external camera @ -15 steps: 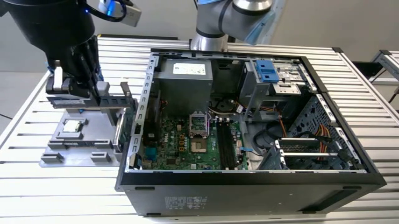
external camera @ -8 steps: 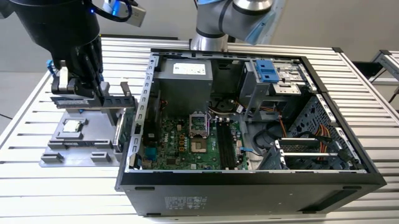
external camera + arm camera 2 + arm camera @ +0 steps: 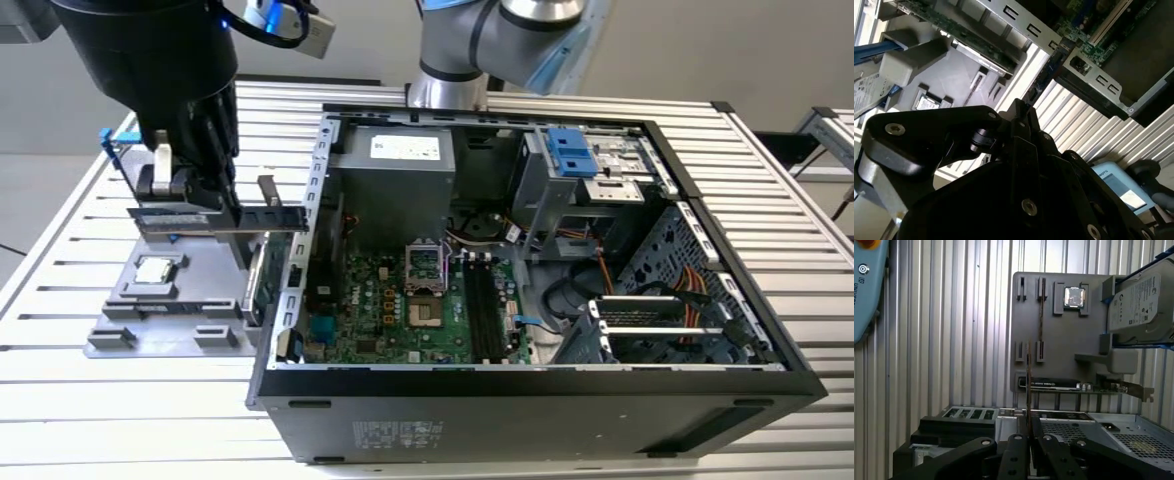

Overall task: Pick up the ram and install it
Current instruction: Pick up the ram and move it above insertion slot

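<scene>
And there's the ram (image 3: pixel 260 222), up off the counter (image 3: pixel 80 400) and pinched in the hand (image 3: pixel 180 203). It's a long, thin, dark stick, lying level along its length in the exterior view. It hangs at about nine o'clock from the open computer case (image 3: pixel 534 385), its free end reaching right to the case's side wall. In the first wrist view the ram (image 3: pixel 1028 382) shows edge-on, a bare sliver rising straight out from between the fingers (image 3: pixel 1015 450). In the second wrist view the ram (image 3: pixel 1046 75) runs away from the hand, a narrow dark blue board, toward the case rim.
</scene>
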Motion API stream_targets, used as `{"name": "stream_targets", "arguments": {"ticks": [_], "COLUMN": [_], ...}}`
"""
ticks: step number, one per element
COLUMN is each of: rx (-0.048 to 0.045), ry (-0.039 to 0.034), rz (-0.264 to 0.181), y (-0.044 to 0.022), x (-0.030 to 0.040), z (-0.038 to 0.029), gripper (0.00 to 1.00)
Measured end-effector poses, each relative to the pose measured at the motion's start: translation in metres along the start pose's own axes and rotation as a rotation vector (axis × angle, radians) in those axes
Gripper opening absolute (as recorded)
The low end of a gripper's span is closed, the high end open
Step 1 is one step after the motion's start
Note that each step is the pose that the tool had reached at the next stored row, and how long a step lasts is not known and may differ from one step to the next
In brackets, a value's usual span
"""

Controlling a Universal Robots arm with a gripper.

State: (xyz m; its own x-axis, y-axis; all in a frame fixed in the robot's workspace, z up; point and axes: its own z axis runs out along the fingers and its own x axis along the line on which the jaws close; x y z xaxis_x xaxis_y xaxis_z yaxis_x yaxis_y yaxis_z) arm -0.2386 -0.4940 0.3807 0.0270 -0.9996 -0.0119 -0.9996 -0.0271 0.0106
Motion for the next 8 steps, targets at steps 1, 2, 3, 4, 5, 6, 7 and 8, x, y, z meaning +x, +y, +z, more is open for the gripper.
{"name": "stream_targets", "arguments": {"ticks": [1, 2, 3, 4, 5, 6, 7, 8], "rx": [0.0, 0.0, 0.0, 0.0, 0.0, 0.0001, 0.0, 0.0001], "ry": [0.0, 0.0, 0.0, 0.0, 0.0, -0.0001, 0.0, 0.0], "rz": [0.0, 0.0, 0.0, 0.0, 0.0, 0.0, 0.0, 0.0], "y": [-0.0017, -0.0032, -0.0048, -0.0063, -0.0079, -0.0096, -0.0111, -0.0127], "x": [0.0, 0.0001, 0.0001, 0.0002, 0.0002, 0.0003, 0.0003, 0.0003], "z": [0.0, 0.0, 0.0, -0.0001, -0.0001, 0.0, -0.0001, -0.0001], "gripper": [0.0, 0.0, 0.0, 0.0, 0.0, 0.0, 0.0, 0.0]}}
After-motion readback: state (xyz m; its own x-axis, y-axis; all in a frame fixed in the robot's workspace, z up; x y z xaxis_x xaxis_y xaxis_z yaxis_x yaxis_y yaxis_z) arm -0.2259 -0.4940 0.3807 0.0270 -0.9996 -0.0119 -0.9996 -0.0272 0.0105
